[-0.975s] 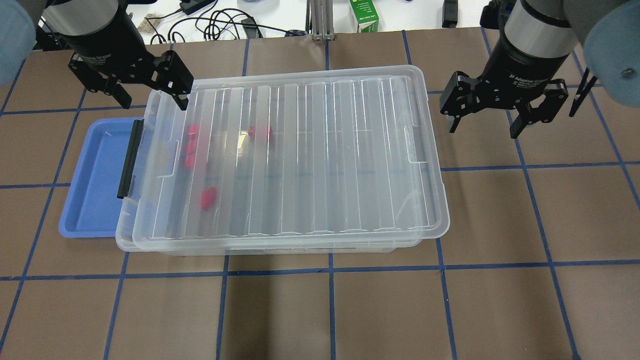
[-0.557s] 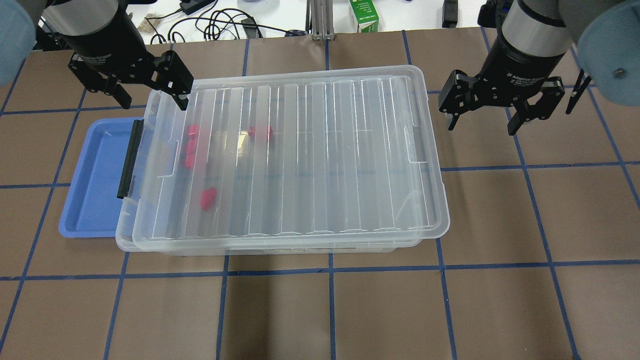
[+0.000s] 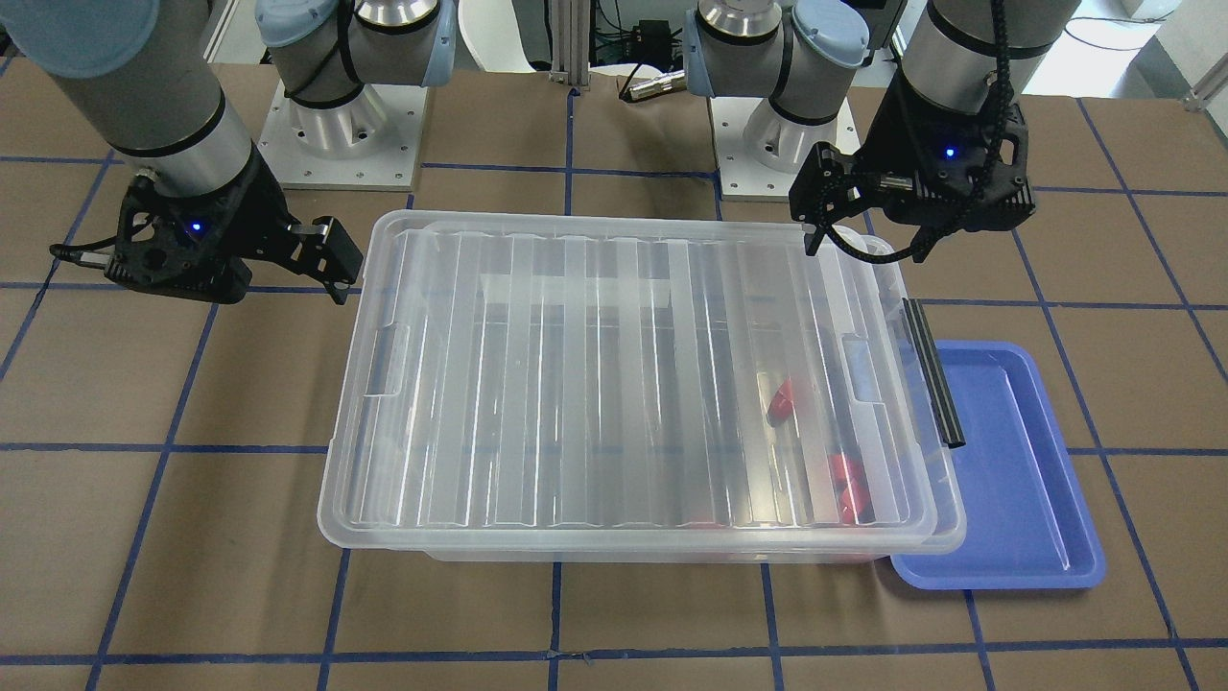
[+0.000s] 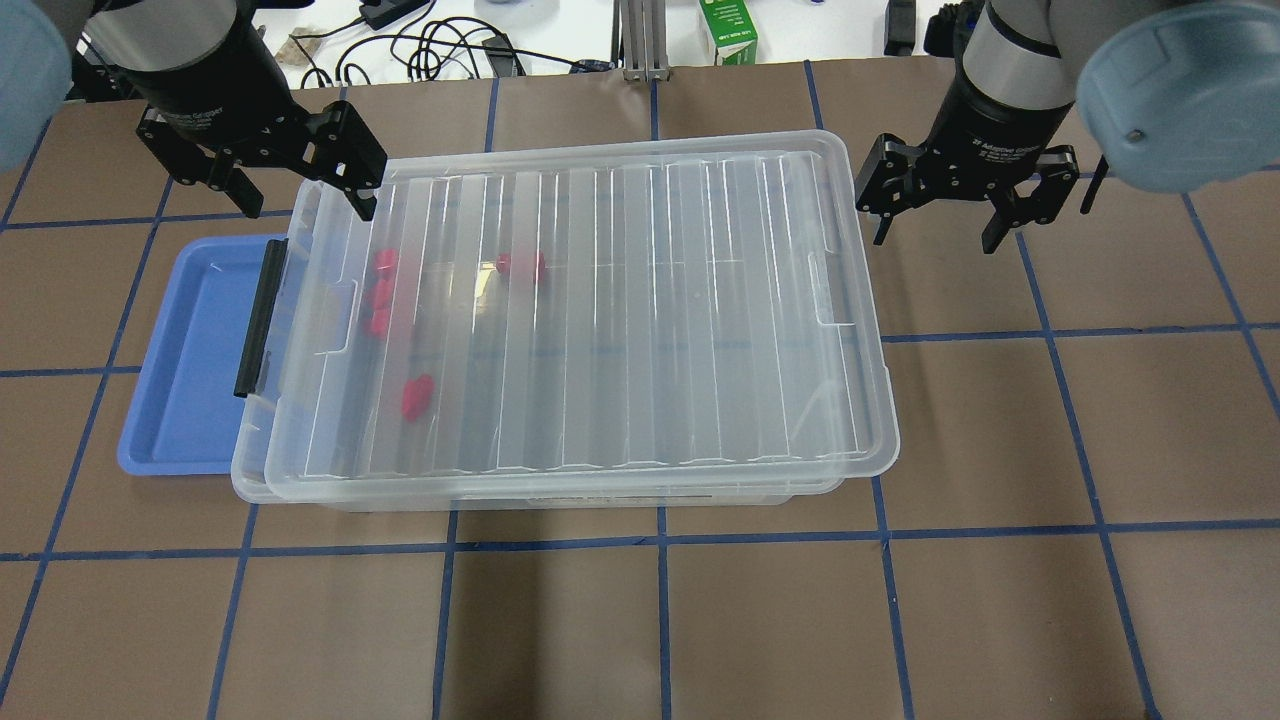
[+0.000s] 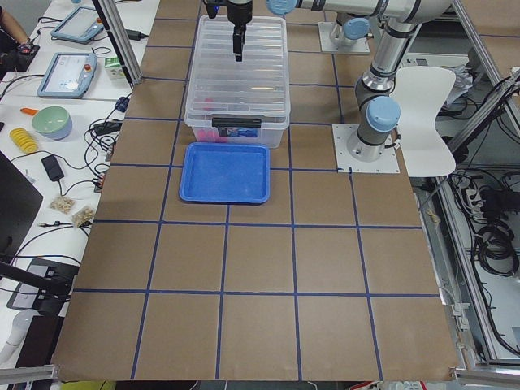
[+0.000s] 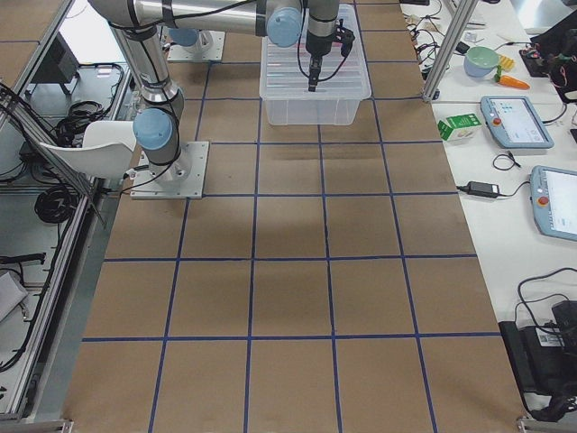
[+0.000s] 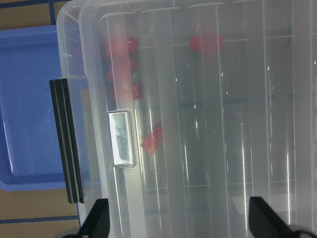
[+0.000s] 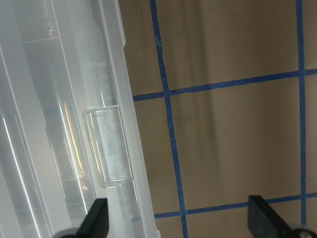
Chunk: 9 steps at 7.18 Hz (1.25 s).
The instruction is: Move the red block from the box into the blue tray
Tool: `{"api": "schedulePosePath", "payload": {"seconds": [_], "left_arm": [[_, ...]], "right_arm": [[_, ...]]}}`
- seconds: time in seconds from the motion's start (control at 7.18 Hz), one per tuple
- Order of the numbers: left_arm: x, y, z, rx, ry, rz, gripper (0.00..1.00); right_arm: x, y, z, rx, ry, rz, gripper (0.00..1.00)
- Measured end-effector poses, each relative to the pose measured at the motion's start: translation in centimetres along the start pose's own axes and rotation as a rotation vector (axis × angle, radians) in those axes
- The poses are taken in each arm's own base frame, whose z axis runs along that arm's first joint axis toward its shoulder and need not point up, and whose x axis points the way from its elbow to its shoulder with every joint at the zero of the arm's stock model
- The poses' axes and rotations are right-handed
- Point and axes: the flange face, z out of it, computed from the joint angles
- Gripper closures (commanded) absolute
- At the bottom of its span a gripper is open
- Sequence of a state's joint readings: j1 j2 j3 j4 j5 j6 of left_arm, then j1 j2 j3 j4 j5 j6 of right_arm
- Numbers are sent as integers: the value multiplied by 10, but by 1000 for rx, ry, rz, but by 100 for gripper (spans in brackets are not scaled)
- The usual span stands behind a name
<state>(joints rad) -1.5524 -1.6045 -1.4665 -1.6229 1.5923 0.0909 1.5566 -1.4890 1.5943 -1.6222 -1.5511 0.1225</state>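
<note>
The box [image 4: 600, 300] is a clear bin with its ribbed lid on, in the middle of the table. Several small red blocks show blurred through the lid near its left end; one red block [image 4: 520, 265] lies apart from the others, and I cannot tell which has the stub. The blue tray [image 4: 190, 370] is empty, with its right side tucked under the box's left end. My left gripper [image 4: 307, 207] is open and empty above the box's far left corner. My right gripper [image 4: 935, 238] is open and empty just right of the box's far right corner.
A black latch bar [image 4: 262, 315] hangs off the box's left end over the tray. A green carton [image 4: 728, 30] and cables [image 4: 440, 45] lie beyond the table's far edge. The right wrist view shows the lid's handle notch [image 8: 109, 148] beside bare brown table.
My right gripper has moved left and a little farther back, closer to the box's right end. The left gripper, box, tray and blocks have not moved.
</note>
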Motion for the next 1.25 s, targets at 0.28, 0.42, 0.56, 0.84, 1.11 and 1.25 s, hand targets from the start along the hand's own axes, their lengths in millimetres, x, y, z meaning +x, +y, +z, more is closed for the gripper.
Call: {"api": "schedulePosePath", "payload": {"seconds": [0.28, 0.42, 0.56, 0.84, 1.11, 1.25], "left_arm": [[0, 0, 0, 0, 0, 0, 0], [0, 0, 0, 0, 0, -1, 0], [0, 0, 0, 0, 0, -1, 0], [0, 0, 0, 0, 0, -1, 0], [0, 0, 0, 0, 0, 0, 0], [0, 0, 0, 0, 0, 0, 0]], "right_arm": [[-2, -12, 19, -27, 4, -4, 0], [-3, -17, 27, -39, 4, 1, 0], [-3, -20, 32, -45, 4, 3, 0], [-4, -29, 48, -67, 7, 4, 0], [-5, -36, 58, -79, 7, 3, 0], [-5, -38, 62, -84, 7, 0, 0]]}}
